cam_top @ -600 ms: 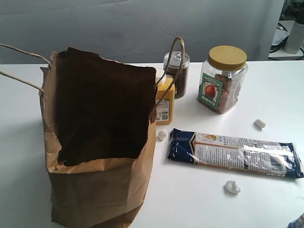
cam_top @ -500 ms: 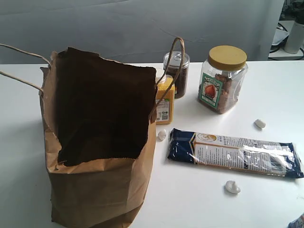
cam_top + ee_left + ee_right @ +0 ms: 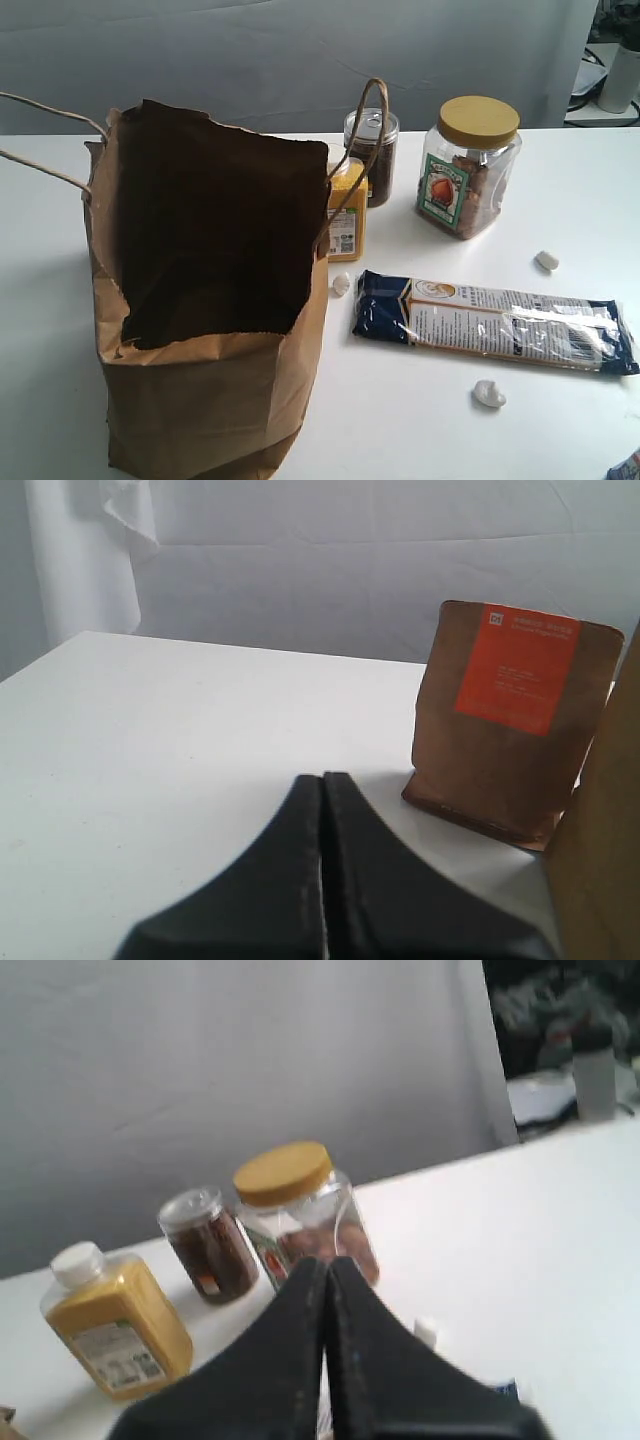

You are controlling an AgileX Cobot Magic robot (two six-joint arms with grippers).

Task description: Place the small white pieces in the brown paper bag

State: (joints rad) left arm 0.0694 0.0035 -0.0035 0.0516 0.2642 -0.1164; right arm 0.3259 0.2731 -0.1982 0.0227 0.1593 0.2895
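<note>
Exterior view showed the three small white pieces [image 3: 342,284] lying on the white table [image 3: 420,440], all to the right of the brown paper bag [image 3: 215,400]. One lay just beside the bag's wall, a second piece [image 3: 546,261] beyond the blue packet [image 3: 495,325], and a third piece [image 3: 489,394] in front of it. By that layout the right arm looked the nearer. The right gripper [image 3: 327,1262] had its jaws pressed together on nothing, with a white lump [image 3: 425,1332] close past them. The left gripper [image 3: 322,778] was likewise closed and empty, facing a brown pouch [image 3: 505,720].
</note>
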